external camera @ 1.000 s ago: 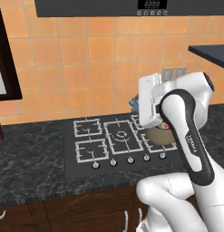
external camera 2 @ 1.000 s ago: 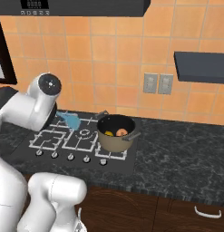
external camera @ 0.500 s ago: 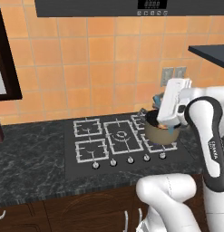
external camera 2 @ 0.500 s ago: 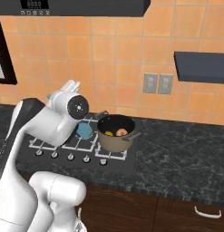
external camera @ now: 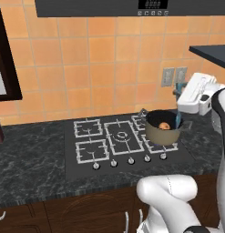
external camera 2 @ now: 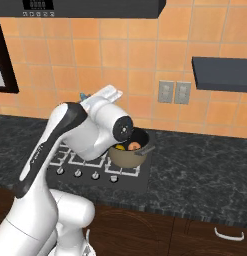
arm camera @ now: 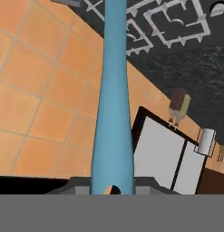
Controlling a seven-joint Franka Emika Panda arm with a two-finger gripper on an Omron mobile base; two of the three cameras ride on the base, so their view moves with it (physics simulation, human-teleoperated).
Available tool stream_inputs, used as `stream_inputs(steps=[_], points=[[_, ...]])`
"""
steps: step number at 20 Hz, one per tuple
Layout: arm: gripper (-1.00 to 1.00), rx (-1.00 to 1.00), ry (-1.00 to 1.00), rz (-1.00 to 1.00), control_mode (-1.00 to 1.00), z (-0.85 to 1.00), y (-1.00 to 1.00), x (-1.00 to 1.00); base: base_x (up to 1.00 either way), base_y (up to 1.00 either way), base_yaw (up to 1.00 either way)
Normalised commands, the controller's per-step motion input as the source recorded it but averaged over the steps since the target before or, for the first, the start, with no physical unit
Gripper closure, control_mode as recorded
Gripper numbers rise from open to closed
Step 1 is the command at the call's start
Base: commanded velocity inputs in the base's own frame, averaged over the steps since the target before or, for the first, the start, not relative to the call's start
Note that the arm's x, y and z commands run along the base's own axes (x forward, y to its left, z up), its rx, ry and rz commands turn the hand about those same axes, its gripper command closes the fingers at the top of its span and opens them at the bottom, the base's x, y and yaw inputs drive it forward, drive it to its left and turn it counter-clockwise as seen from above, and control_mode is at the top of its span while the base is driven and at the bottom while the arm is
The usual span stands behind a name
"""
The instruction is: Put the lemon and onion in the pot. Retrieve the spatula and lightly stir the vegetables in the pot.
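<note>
Wall: you face orange tiles (external camera: 100, 50) with twin outlets (external camera 2: 174, 92).
Bench: dark marble (external camera 2: 205, 170), brown cabinets (external camera: 63, 214) below.

Your view of the spatula (arm camera: 112, 113) was cut at both ends in the hand view: its blade ran off the top edge and its handle vanished behind the grey band, but you could see the fingertips on both sides of it. From the left base view the spatula's (external camera: 178, 119) lower end dropped behind the pot (external camera: 163, 132) rim, and only part of the onion (external camera: 164, 126) showed inside. From the right, the arm covered the pot's (external camera 2: 129, 156) left side. The lemon (external camera 2: 120, 147) was a sliver beside the onion (external camera 2: 134, 145).
</note>
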Motion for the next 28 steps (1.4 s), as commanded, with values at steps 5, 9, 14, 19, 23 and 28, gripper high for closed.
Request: stream_inputs(steps=[5,9,14,19,23,28], points=[[1.00,0.14,0.10,-0.11,-1.00,0.79,-0.40,0.06,0.00,0.00,0.00],[1.00,0.15,0.24,-0.06,-1.00,0.04,-0.81,0.16,0.00,0.00,0.00],[1.00,0.22,0.10,0.00,-1.00,-0.09,-0.68,0.64,0.00,0.00,0.00],[1.00,0.05,0.01,0.00,-1.00,-0.25,-0.06,0.96,0.00,0.00,0.00],[1.00,0.00,0.20,0.00,-1.00,-0.82,-0.01,0.93,0.00,0.00,0.00],[1.00,0.00,0.10,0.00,-1.00,-0.85,-0.03,0.72,0.00,0.00,0.00]])
